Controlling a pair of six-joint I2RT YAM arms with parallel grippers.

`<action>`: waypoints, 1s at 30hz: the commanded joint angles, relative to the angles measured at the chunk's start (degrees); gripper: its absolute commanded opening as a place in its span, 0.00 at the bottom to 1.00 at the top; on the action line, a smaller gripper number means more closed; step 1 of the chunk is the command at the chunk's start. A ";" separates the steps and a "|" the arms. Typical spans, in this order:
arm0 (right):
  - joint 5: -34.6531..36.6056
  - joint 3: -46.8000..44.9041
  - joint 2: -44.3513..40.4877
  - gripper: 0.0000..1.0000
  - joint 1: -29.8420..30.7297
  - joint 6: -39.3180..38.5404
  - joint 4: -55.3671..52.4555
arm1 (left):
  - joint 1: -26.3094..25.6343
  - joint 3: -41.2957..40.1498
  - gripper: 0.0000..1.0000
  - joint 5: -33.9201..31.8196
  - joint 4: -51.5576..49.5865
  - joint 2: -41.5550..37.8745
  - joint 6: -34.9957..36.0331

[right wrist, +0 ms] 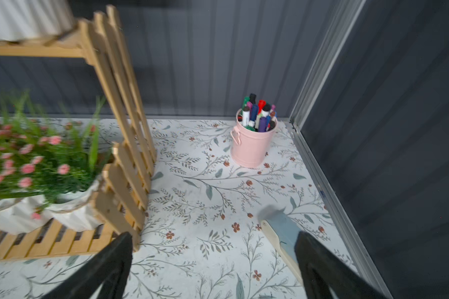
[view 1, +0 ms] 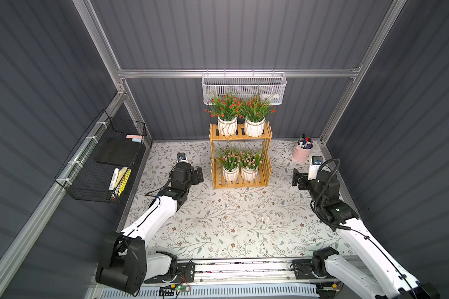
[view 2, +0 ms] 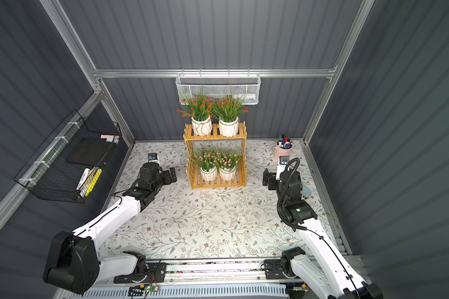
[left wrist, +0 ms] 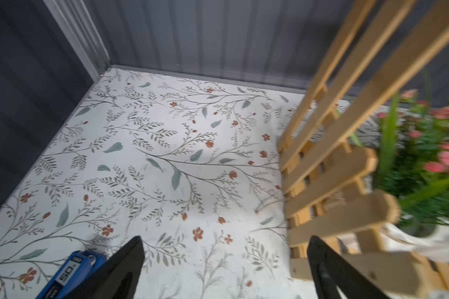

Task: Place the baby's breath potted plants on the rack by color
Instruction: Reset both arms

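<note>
The rack of yellow wooden slats stands at the back middle of the floral table. Two red-blossomed baby's breath potted plants sit side by side on its upper tier. Two pink ones sit on the lower tier. My left gripper hangs open and empty just left of the rack, with a pink plant behind the slats. My right gripper is open and empty to the right of the rack.
A pink cup of pens stands at the back right corner. A flat pale-blue item lies on the table by my right finger. A white mesh basket hangs on the back wall and a black wire basket on the left wall.
</note>
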 commanded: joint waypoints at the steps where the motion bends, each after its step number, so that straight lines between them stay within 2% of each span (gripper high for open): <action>1: -6.26 -2.83 4.43 0.99 -6.14 1.36 7.05 | 3.93 -4.85 0.99 2.88 11.50 0.43 4.30; 3: -8.92 -6.28 5.57 0.99 -9.66 3.35 12.36 | 4.98 -5.30 0.99 3.10 14.49 3.14 6.96; 6: -6.06 -11.00 9.72 0.99 -10.46 1.39 23.79 | 6.97 -5.64 0.99 4.53 19.09 10.39 9.05; 10: -8.26 -12.03 14.90 0.99 -12.19 2.27 26.96 | 8.29 -8.54 0.99 5.11 29.94 16.76 9.98; 12: -8.38 -14.23 18.95 0.99 -12.25 1.18 33.95 | 8.38 -9.06 0.99 4.94 34.13 19.60 12.01; 15: -10.04 -15.77 23.00 0.99 -13.05 1.15 39.20 | 9.28 -9.34 0.99 6.79 37.78 20.78 14.53; 19: -13.56 -16.89 28.62 0.99 -13.66 1.16 46.18 | 13.97 -12.08 0.99 12.79 43.59 22.31 11.11; 22: -16.71 -17.87 35.34 0.99 -13.70 -0.36 54.95 | 14.54 -17.77 0.99 14.78 57.52 24.51 11.02; 23: -18.25 -17.88 37.41 0.99 -13.74 -1.40 58.18 | 14.54 -16.90 0.99 14.81 52.88 23.36 11.24; 25: -19.64 -16.87 38.84 0.99 -13.66 -2.15 58.46 | 14.58 -17.15 0.99 14.78 56.37 24.35 11.00; 27: -19.98 -15.62 37.02 0.99 -13.65 -2.38 53.04 | 14.54 -16.57 0.99 14.49 53.47 23.61 11.07; 29: -19.76 -13.68 34.59 0.99 -13.66 -1.41 44.82 | 14.54 -16.09 0.99 10.57 52.76 23.97 9.56; 30: -19.73 -13.65 34.51 0.99 -13.66 -1.44 44.71 | 14.54 -15.72 0.99 9.38 50.99 23.51 9.00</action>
